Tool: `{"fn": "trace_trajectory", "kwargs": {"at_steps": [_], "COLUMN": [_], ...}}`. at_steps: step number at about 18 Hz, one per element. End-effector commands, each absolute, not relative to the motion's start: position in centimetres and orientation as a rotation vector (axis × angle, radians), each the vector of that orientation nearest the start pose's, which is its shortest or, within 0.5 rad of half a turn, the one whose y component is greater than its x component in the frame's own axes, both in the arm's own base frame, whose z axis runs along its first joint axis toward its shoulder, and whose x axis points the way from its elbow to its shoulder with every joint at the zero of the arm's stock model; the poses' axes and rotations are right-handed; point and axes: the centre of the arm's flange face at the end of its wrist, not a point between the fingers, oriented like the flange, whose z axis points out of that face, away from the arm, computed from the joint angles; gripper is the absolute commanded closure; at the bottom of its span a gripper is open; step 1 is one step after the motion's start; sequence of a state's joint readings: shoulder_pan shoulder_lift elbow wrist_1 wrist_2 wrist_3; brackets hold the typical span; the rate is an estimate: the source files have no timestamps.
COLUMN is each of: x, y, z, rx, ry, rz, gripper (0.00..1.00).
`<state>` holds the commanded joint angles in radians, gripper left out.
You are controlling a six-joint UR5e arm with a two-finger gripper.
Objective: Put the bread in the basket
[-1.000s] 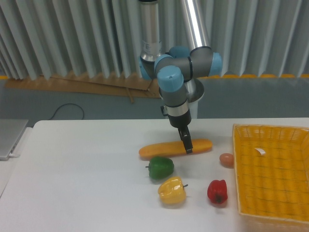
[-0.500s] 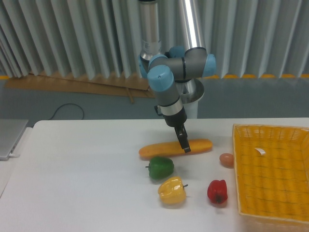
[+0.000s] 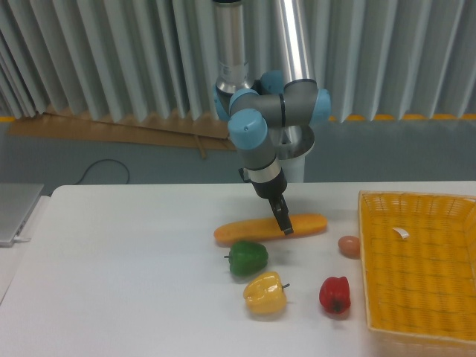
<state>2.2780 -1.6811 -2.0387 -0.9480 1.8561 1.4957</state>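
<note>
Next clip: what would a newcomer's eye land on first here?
The hand reaches down over the long bread lying mid-table, a little right of its middle; whether it grips cannot be told. The bright yellow-orange basket sits at the right edge, holding only a small white tag, and three peppers, green, yellow and red, lie in front of the loaf.

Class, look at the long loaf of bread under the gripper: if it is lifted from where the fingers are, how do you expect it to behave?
The bread looks smooth and glossy, so it may slip. The gripper sits right of its middle, so the longer left end would probably dip. Its round section suggests it could roll if nudged sideways.
</note>
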Motion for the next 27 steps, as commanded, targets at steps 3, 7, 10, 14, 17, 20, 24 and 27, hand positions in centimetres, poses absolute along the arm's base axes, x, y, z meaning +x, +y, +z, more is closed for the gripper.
{"fn": "trace_trajectory", "kwargs": {"at_steps": [3,7,10,14,17,20,24,27], "x": [-23.4,-24.1,-25.2,-24.5,-22.9,-22.6,-22.6,-22.5], "y": [43.7,44.3,45.7,45.7,45.8,45.3,44.9,44.7], "z": [27.7,28.3,26.7,26.1,27.4,27.9,27.5,27.3], "rx": [-3.123,-3.117,-3.13,-3.128,-3.107,-3.102,-3.137,-3.143], "ry": [1.239,1.227,1.239,1.258,1.262,1.264,1.289,1.292], "rz": [0.322,0.359,0.324,0.311,0.353,0.362,0.394,0.392], "gripper": [0.0,0.0,0.0,0.0,0.0,0.0,0.0,0.0]}}
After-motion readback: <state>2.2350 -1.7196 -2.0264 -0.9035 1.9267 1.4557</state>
